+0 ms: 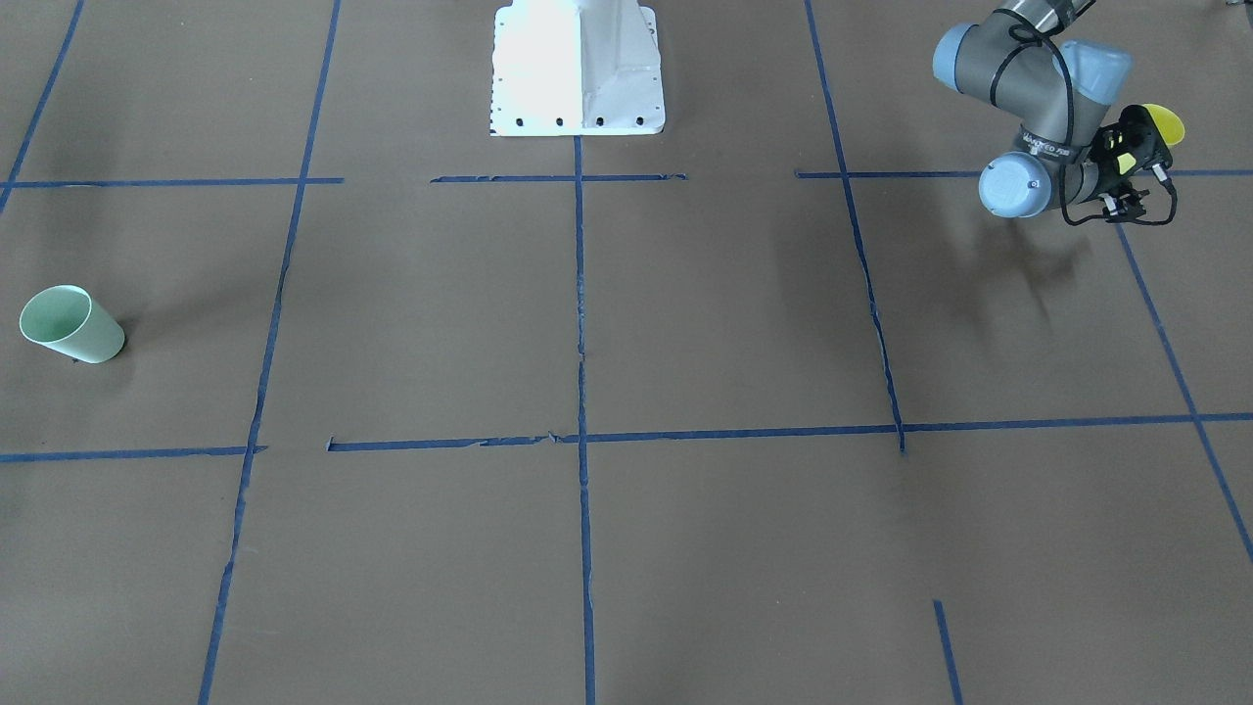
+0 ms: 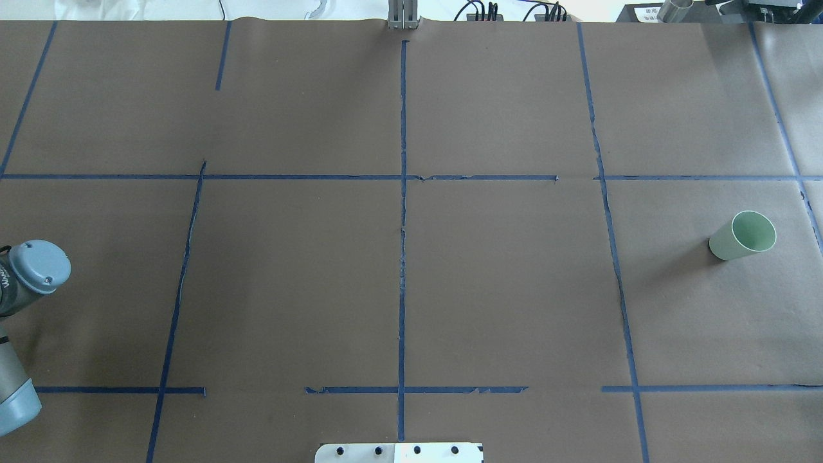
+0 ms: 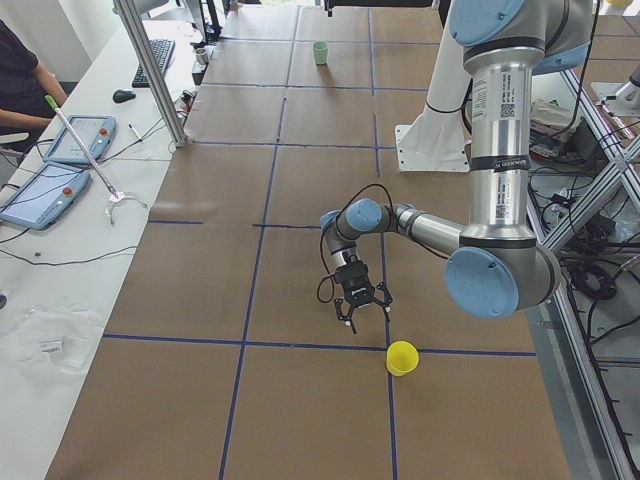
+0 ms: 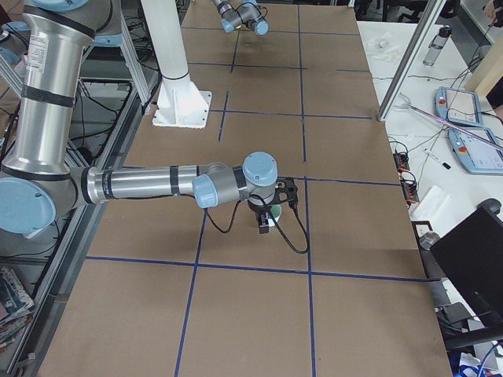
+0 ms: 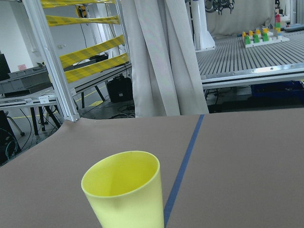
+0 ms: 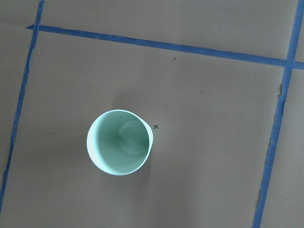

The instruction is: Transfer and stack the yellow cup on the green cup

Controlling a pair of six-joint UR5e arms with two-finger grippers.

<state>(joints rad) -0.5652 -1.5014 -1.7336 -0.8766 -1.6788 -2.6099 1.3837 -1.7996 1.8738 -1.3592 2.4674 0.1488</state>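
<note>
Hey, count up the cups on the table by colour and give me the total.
yellow cup: 1
green cup: 1
Total: 2

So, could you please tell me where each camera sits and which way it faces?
Front-facing: across the table, faces the base; left arm, left gripper.
Overhead: behind the base, looks forward; left arm's wrist only.
Exterior left: table's left end, looks along it; left arm near, yellow cup.
Exterior right: opposite end; right arm near, right gripper.
Left wrist: level, at yellow cup; no body.
Right wrist: straight down; no body.
Overhead and right wrist share the green cup.
</note>
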